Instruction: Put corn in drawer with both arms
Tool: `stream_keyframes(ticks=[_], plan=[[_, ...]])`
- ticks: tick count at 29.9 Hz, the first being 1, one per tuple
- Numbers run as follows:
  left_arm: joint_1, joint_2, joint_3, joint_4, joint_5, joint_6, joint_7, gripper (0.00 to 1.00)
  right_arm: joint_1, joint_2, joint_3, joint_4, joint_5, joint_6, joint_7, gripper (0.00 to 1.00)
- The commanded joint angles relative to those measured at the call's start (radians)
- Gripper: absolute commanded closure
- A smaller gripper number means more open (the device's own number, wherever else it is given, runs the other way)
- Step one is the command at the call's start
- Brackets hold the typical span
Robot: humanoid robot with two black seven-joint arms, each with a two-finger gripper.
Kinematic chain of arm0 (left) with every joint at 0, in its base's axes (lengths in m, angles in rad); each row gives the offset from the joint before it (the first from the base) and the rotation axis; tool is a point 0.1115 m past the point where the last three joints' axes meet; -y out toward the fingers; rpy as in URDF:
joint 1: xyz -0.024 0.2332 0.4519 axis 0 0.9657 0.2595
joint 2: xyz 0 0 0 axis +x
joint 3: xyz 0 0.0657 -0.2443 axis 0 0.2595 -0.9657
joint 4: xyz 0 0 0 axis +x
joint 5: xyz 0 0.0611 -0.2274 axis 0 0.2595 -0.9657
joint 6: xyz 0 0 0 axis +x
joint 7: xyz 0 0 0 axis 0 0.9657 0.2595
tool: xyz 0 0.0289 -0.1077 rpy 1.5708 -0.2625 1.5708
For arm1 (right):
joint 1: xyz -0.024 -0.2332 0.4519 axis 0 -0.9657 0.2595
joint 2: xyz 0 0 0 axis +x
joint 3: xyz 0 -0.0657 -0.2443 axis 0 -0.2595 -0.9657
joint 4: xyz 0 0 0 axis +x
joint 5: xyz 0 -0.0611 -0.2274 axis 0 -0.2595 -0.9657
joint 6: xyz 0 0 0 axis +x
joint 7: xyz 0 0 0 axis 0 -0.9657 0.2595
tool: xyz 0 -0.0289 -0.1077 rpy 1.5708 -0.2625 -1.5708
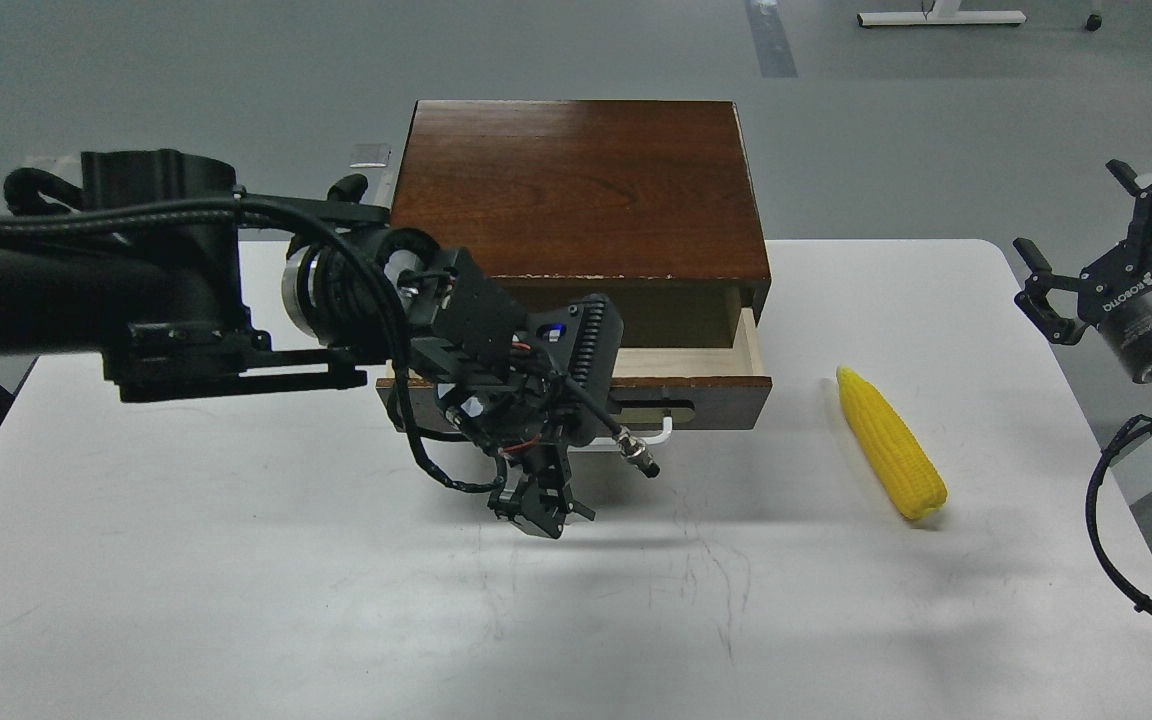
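The dark brown wooden box [576, 185] stands at the back middle of the white table [236, 600]. Its drawer [706, 388] is pulled partly out, and a strip of pale wood shows inside. The white bar handle [663, 433] is mostly hidden behind my left wrist. My left gripper [536, 505] points down just in front of the drawer front; it is small and dark, and its fingers cannot be told apart. The yellow corn [891, 443] lies on the table right of the drawer, tip pointing away. My right gripper [1086, 215] is open and empty, far right of the corn.
My left arm [136, 290] crosses the table's left half at the height of the box. Cables [1126, 520] hang from my right arm at the table's right edge. A grey floor lies beyond the table.
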Motion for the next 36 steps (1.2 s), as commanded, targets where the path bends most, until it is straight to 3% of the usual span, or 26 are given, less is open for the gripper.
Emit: stream_keyframes(ticks=[1,7,11,17,20,21,24,28,31,36], plan=[[-0.025,0.043,-0.037,-0.040,-0.018,0.000,0.000,0.02,0.000,-0.001,0.002,0.000,0.000,0.000,0.000,0.00],[-0.079,0.148,-0.123,-0.138,-0.158,0.000,0.000,0.02,-0.005,-0.006,0.003,0.000,0.000,0.000,0.000,0.00],[-0.084,0.198,-0.238,-0.142,-0.323,0.000,0.000,0.02,-0.006,-0.023,0.002,0.000,0.000,0.000,-0.002,0.00],[-0.061,0.240,-0.359,-0.047,-0.627,0.000,0.000,0.02,-0.005,-0.086,-0.008,0.017,-0.015,0.000,0.000,0.00],[-0.013,0.264,-0.372,0.021,-0.836,0.000,0.050,0.02,-0.002,-0.116,-0.008,0.029,-0.078,0.000,-0.002,0.00],[0.017,0.269,-0.378,0.053,-0.953,0.000,0.077,0.02,-0.002,-0.131,-0.008,0.040,-0.121,0.000,0.000,0.00],[0.121,0.292,-0.381,0.122,-1.263,0.034,0.104,0.02,-0.002,-0.159,-0.008,0.049,-0.189,0.000,0.000,0.00],[0.247,0.307,-0.382,0.165,-1.537,0.172,0.104,0.02,-0.002,-0.176,-0.014,0.052,-0.213,0.000,0.000,0.00],[0.345,0.320,-0.410,0.202,-1.621,0.217,0.101,0.02,-0.002,-0.193,-0.015,0.071,-0.267,0.000,0.000,0.00],[0.589,0.301,-0.642,0.312,-1.741,0.216,0.104,0.02,-0.002,-0.240,-0.017,0.145,-0.483,0.000,0.000,0.00]])
